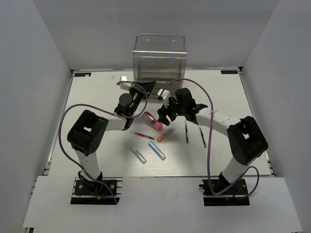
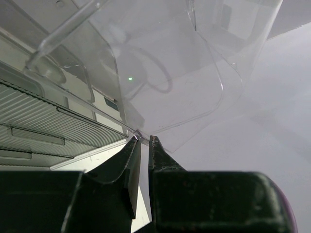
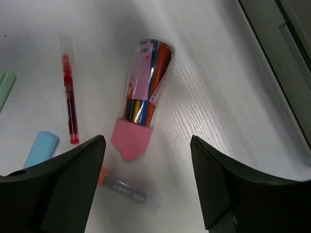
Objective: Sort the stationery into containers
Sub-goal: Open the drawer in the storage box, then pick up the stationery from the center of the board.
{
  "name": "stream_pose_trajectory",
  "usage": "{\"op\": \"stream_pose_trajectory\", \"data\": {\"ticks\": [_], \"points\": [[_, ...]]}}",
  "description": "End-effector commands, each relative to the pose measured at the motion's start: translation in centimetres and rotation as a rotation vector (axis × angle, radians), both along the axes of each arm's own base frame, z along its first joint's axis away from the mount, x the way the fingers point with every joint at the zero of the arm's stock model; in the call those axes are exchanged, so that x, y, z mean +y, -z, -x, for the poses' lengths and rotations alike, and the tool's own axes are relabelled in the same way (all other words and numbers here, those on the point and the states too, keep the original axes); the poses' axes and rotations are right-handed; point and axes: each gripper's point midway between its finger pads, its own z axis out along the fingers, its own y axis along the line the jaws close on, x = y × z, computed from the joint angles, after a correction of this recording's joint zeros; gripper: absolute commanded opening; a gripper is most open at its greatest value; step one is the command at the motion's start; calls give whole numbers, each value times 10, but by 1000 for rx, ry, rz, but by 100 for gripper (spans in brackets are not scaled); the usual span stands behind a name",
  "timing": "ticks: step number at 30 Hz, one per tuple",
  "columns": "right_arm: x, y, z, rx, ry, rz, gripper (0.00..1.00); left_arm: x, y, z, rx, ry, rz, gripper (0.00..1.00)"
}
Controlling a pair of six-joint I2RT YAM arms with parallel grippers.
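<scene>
The clear cabinet of containers [image 1: 159, 58] stands at the table's far middle. My left gripper [image 1: 147, 88] [image 2: 145, 139] is just in front of it, its jaws pinched on the thin rim of a clear drawer [image 2: 170, 82]. My right gripper [image 1: 164, 114] [image 3: 148, 145] hangs open over the clear tube of coloured pencils with a pink cap [image 1: 155, 122] [image 3: 143, 97] without touching it. An orange marker [image 1: 164, 135] [image 3: 127, 188] lies below it. A red pen [image 1: 142, 136] [image 3: 69, 92], a light-blue marker [image 1: 156, 150] [image 3: 41, 148] and a green marker [image 1: 137, 153] lie to the left.
Two thin dark pens [image 1: 186, 132] [image 1: 202, 137] lie to the right of the markers, under my right forearm. White walls close in the table on three sides. Purple cables loop over both arms.
</scene>
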Motion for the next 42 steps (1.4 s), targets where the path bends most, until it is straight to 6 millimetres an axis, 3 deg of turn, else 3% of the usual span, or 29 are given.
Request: {"op": "stream_pose_trajectory", "data": {"ticks": [1,9,28,39,42], "points": [[22,-19,-11,-39,-1,-48,77,6,-77,7,-181,-19,85,0],[39,3,-10,-1,-12,-16,79,7,-77,9,-182,-19,85,0],[40,53,-1,27,-19,95,77,10,-83,13,-181,-19,85,0],[26,71,4,2,-1,165,52,10,-78,13,-177,-22,73,0],[20,76,8,-1,-3,186,40,12,-74,13,-168,-31,71,0]]}}
